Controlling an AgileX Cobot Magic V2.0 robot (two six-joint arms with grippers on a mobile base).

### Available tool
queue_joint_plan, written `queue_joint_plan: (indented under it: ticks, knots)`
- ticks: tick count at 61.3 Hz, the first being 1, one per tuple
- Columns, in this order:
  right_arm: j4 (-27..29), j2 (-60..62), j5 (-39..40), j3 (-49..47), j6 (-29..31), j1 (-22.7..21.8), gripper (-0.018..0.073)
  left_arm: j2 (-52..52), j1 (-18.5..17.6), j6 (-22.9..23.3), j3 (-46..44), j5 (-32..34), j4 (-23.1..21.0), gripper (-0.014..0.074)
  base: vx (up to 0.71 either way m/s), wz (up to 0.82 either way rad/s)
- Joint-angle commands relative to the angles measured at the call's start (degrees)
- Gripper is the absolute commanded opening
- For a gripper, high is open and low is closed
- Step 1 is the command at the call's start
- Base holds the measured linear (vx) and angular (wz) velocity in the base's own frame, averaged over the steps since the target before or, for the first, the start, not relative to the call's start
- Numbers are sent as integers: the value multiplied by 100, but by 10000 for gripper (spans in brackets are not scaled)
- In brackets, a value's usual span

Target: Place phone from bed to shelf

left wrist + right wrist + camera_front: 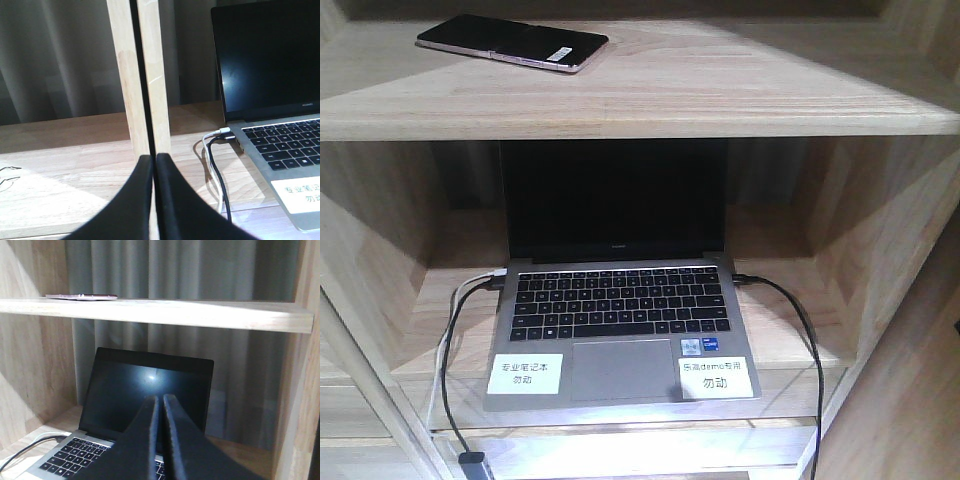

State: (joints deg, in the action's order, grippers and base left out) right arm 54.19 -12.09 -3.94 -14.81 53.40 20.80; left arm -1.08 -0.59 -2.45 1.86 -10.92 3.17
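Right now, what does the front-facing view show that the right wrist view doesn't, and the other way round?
Only the front-facing view shows the phone's glossy top face with its white sticker, the two white notes on the laptop's palm rest, and the black cable on its right side. Only the right wrist view shows the right claw, shut and empty, and the grey curtain behind the shelf. Both show the phone lying flat on the upper board, left of centre, above the open laptop with its dark screen.
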Motion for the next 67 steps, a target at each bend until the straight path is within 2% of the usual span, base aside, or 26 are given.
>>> queue_joint_plan:
  ticks: [1, 23, 29, 35, 49, 52, 56, 67]
  knots:
    - [49, -50, 294, -160, 15, -17, -3, -23, -12, 22, -146, 411, -25, 1, 0, 0]
    - [42, -51, 287, -132, 15, -17, -3, -23, -12, 22, -146, 411, -25, 1, 0, 0]
    - [-207, -51, 286, -132, -93, -17, -3, -23, -12, 22, -146, 411, -25, 1, 0, 0]
    - [-919, -51, 286, -132, -767, -17, -3, -23, -12, 22, -146, 411, -25, 1, 0, 0]
    - [-3732, -51, 292, -132, -3739, -17, -3, -23, -12, 22, -146, 411, -25, 1, 0, 0]
    - [-4015, -51, 292, -132, -4149, -51, -3, -23, -12, 22, -146, 411, -25, 1, 0, 0]
    - [-4106, -61, 292, -132, -4380, -217, -3, -23, -12, 22, -146, 411, -25, 1, 0, 0]
    - [-4114, -50, 186, -127, -4384, -982, -3, -23, -12, 22, -146, 411, -25, 1, 0, 0]
